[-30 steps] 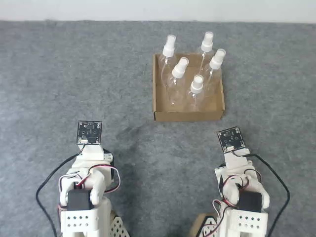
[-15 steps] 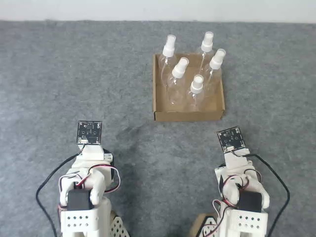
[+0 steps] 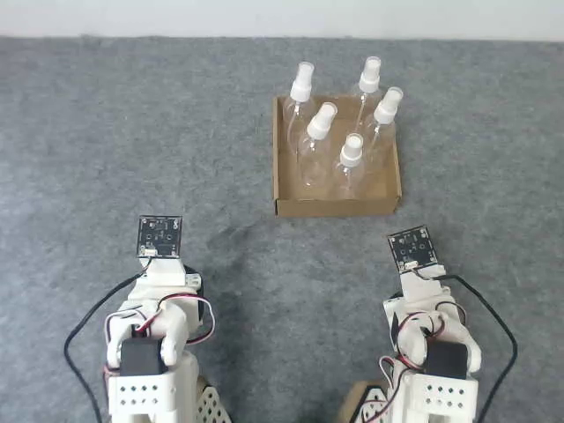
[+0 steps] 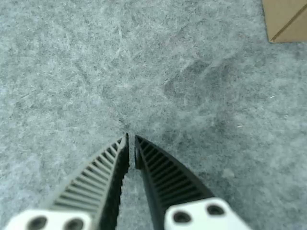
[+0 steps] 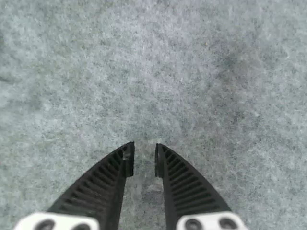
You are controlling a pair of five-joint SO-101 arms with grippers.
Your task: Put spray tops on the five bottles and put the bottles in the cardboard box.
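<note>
All five clear bottles [image 3: 315,152] are standing upright inside the shallow brown cardboard box [image 3: 335,208], packed close together, each with its white spray top [image 3: 352,150] on.

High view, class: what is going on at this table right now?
All five bottles stand in the cardboard box, each with a spray top on. Neither arm is handling anything: the left gripper is shut and the right gripper slightly open, both empty over the grey mat, short of the box.
</note>
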